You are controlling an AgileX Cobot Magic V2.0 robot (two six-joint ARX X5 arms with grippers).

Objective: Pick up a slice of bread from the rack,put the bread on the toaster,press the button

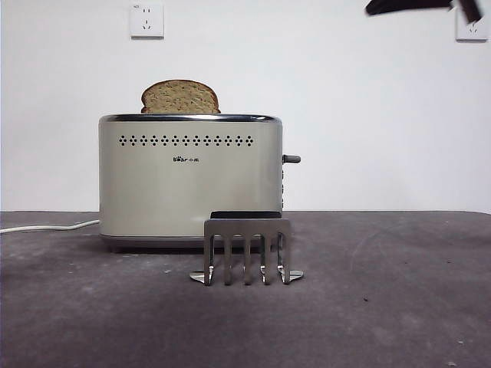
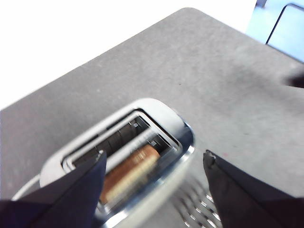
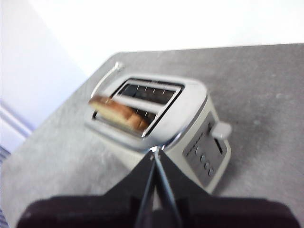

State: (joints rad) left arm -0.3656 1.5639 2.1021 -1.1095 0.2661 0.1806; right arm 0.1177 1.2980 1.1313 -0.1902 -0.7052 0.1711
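The slice of bread (image 1: 180,97) stands upright in the toaster (image 1: 188,184), its domed top sticking out above the chrome rim. The rack (image 1: 247,249) stands in front of the toaster with nothing between its prongs. My left gripper (image 2: 154,154) hovers open above the toaster (image 2: 175,123), over the slot holding the bread (image 2: 130,171). My right gripper (image 3: 154,151) is shut on nothing, up above the toaster (image 3: 190,109) on its lever end, with the bread (image 3: 118,113) in the slot nearer to the side with the vent holes. The toaster's lever (image 3: 221,129) is up.
A black arm tip (image 1: 422,6) shows at the top right corner of the front view. The lever knob (image 1: 291,159) juts from the toaster's right end. A white power cord (image 1: 46,227) runs off to the left. Wall sockets (image 1: 146,21) sit on the white wall behind.
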